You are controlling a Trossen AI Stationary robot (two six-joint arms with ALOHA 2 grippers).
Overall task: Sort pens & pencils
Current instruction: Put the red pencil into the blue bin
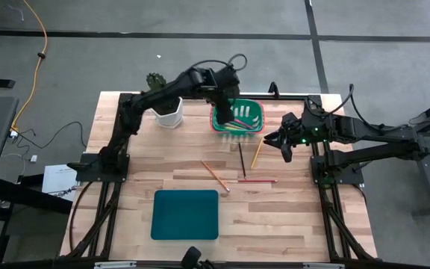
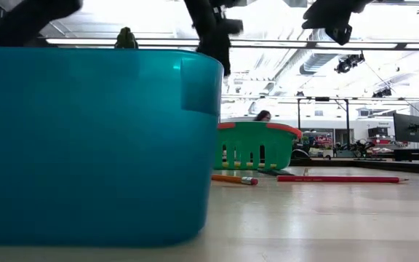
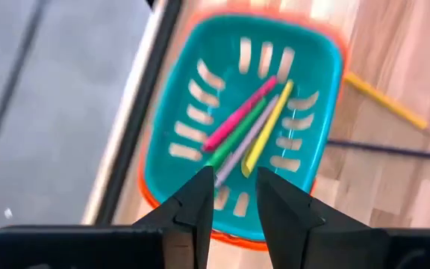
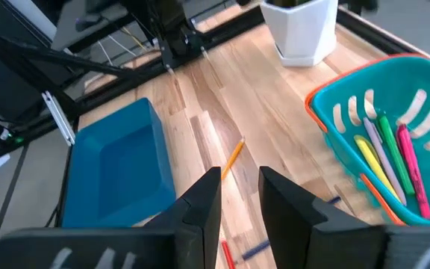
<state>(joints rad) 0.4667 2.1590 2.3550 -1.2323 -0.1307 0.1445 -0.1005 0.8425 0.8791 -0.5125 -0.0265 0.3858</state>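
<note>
The pens [image 3: 245,127], pink, green, pale violet and yellow, lie side by side on the floor of the green basket [image 1: 239,116]. My left gripper [image 3: 235,196] hovers above that basket, open and empty, fingers pointing down at the pens. Four pencils lie flat on the table: orange [image 1: 215,175], dark [image 1: 241,159], yellow [image 1: 257,155] and red [image 1: 257,180]. My right gripper [image 1: 286,142] is open and empty, raised above the table right of the yellow pencil. In its wrist view the orange pencil [image 4: 232,157] shows beyond the fingers.
A teal tray [image 1: 185,214] sits near the table's near edge and fills the left of the low view [image 2: 86,138]. A white pot [image 1: 169,112] with a plant stands left of the basket. Bare wood lies between the tray and the pencils.
</note>
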